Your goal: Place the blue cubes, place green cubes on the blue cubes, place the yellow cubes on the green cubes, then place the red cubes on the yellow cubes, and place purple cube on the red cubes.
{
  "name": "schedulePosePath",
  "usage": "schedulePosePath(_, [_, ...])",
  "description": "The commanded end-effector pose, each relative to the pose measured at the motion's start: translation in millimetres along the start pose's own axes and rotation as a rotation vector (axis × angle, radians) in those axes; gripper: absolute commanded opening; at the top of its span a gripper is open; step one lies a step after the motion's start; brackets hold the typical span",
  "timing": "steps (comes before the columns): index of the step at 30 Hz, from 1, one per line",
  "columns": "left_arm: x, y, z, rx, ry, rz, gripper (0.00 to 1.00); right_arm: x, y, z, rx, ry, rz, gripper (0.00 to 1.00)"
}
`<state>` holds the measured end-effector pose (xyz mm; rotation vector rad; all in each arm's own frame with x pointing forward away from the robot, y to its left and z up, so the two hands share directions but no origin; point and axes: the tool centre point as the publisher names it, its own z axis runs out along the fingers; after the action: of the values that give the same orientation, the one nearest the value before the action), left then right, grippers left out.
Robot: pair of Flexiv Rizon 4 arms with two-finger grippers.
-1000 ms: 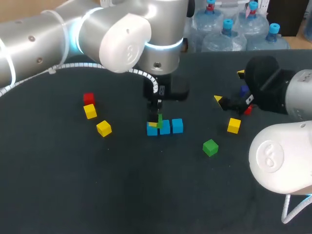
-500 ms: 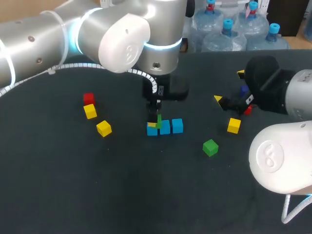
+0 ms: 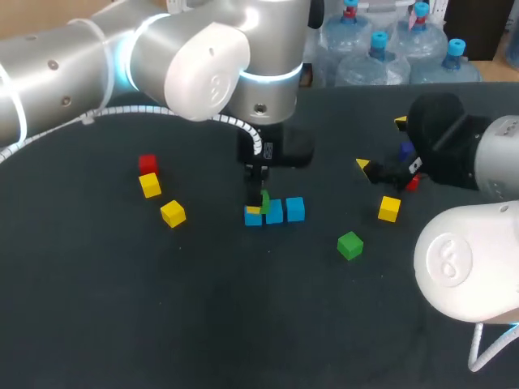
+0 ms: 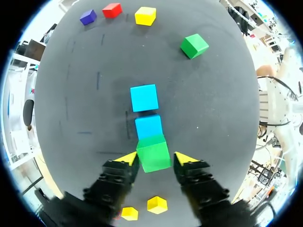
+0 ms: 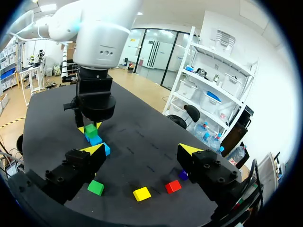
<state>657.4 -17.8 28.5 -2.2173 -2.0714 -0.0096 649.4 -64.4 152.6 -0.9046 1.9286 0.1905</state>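
Three blue cubes point(image 3: 294, 208) lie in a row at mid-table. A green cube point(image 4: 154, 152) rests on the end blue cube nearest my left gripper point(image 4: 155, 159); the other two blue cubes point(image 4: 144, 98) show ahead of it. The left fingers stand on either side of the green cube, open, with a thin gap at one side. A second green cube point(image 3: 349, 245) lies loose to the right. My right gripper point(image 3: 381, 143) hovers wide open at the right, over a purple cube point(image 3: 405, 151) and a red cube point(image 3: 412, 185), with nothing between its fingers.
Two yellow cubes point(image 3: 150, 185) point(image 3: 173, 213) and a red cube point(image 3: 147, 164) lie at the left. A third yellow cube point(image 3: 389, 208) sits at the right, near the loose green one. My left arm's big elbow hangs over the table's back left.
The left gripper's fingers have spread a little off the green cube, which stays on the blue cube. The right arm and the other cubes have not moved.
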Motion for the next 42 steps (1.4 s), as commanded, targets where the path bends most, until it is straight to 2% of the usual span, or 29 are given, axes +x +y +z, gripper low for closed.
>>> schedulePosePath(1, [-0.4,3.6,0.2,0.007,0.003,0.002,1.0,0.5,-0.9,-0.3,-0.003,-0.002,0.0,1.0])
schedulePosePath(9, [0.0,3.1,-0.2,0.005,0.003,0.0,0.98,0.5,-0.9,-0.3,-0.003,-0.002,0.0,1.0])
schedulePosePath(14, [1.9,1.7,-2.0,0.008,-0.005,-0.006,0.91,0.5,-0.9,-0.3,-0.003,-0.002,0.0,1.0])
schedulePosePath(16, [2.3,1.6,-2.4,0.011,-0.007,-0.01,0.84,0.5,-0.9,-0.3,-0.003,-0.002,0.0,1.0])
schedulePosePath(18, [2.4,1.5,-2.5,0.013,-0.008,-0.011,0.7,0.5,-0.9,-0.3,-0.003,-0.002,0.0,1.0])
schedulePosePath(19, [2.1,1.5,-2.9,0.014,-0.009,-0.011,0.46,0.5,-0.9,-0.3,-0.003,-0.002,0.0,1.0])
schedulePosePath(20, [1.8,1.5,-3.0,0.015,-0.009,-0.01,0.43,0.5,-0.9,-0.3,-0.003,-0.002,0.0,1.0])
schedulePosePath(42, [1.6,0.8,-1.8,0.02,-0.01,-0.006,0.42,0.5,-0.9,-0.3,-0.003,-0.002,0.0,1.0])
